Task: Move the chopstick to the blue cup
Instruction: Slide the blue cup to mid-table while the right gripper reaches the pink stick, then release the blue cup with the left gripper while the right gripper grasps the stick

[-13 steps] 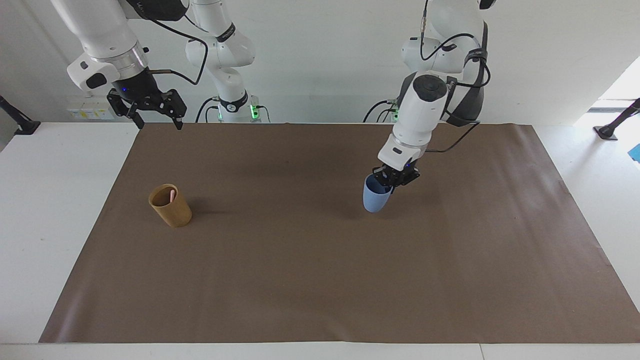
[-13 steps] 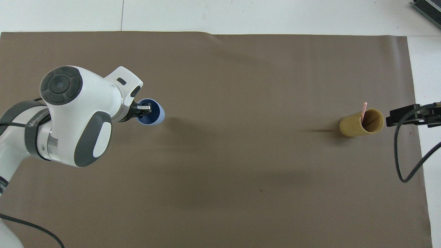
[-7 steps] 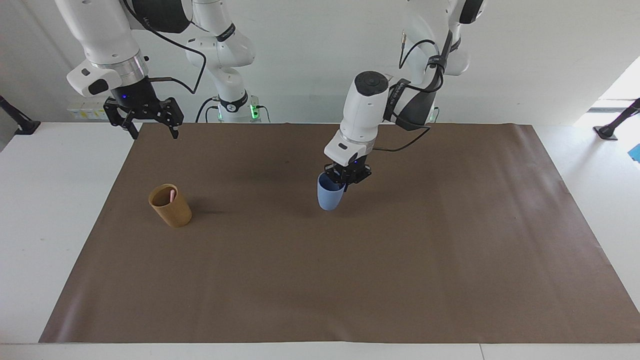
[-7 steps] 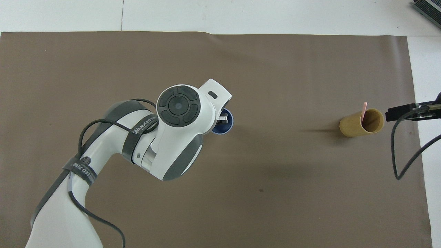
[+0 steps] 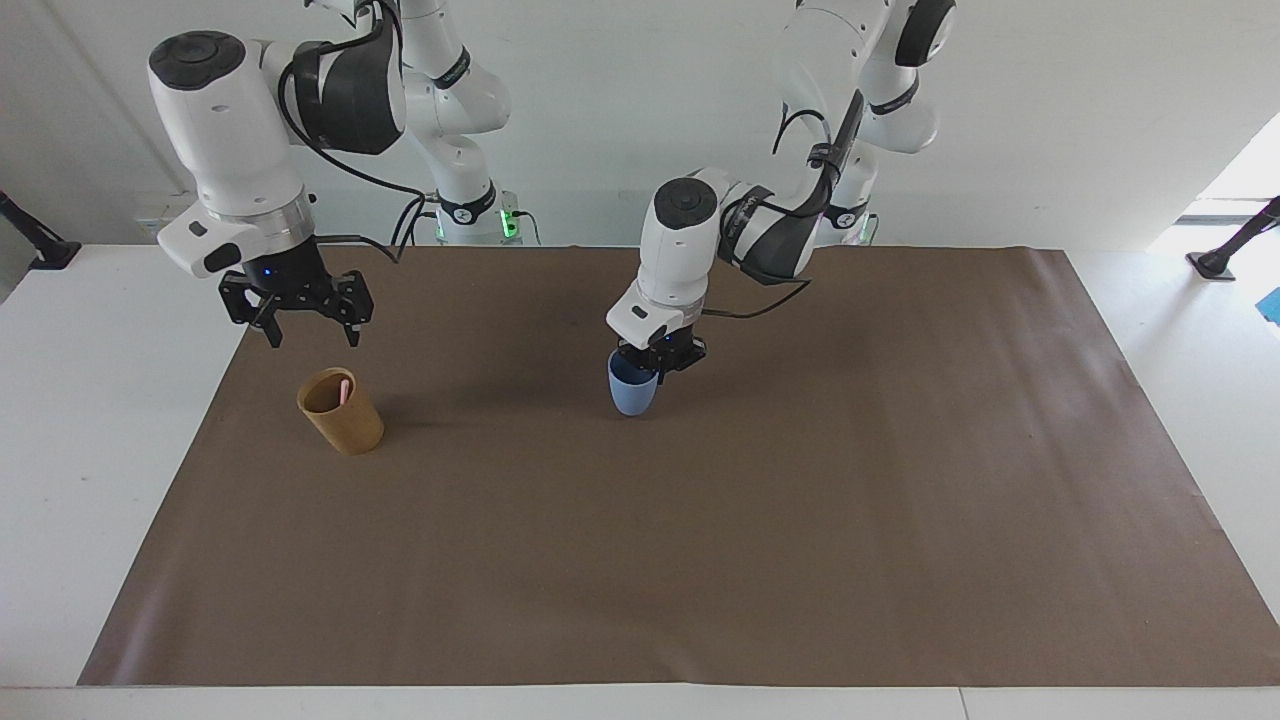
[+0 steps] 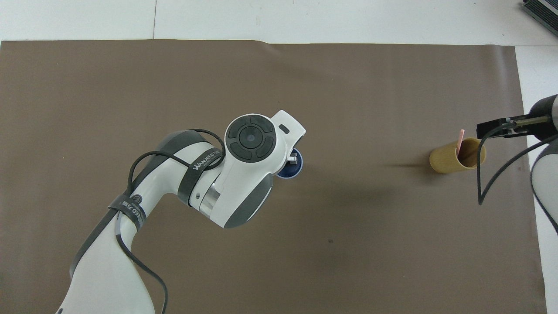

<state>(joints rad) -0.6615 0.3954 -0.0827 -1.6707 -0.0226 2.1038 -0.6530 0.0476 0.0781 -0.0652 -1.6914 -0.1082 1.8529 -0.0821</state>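
Observation:
My left gripper (image 5: 656,366) is shut on the rim of the blue cup (image 5: 632,392), one finger inside it. It holds the cup upright low over the middle of the mat; I cannot tell whether the cup touches the mat. From overhead the arm hides most of the blue cup (image 6: 294,170). The pink chopstick (image 5: 345,388) leans inside a tan cup (image 5: 341,412) toward the right arm's end. My right gripper (image 5: 313,340) hangs open a little above that cup and holds nothing. Overhead, the chopstick (image 6: 460,139) sticks out of the tan cup (image 6: 453,160).
A brown mat (image 5: 700,550) covers most of the white table (image 5: 100,450). The left arm's wrist reaches out over the middle of the mat.
The left arm carried the blue cup from its own end to the middle of the mat and kept it upright. The right gripper came down and over toward the tan cup.

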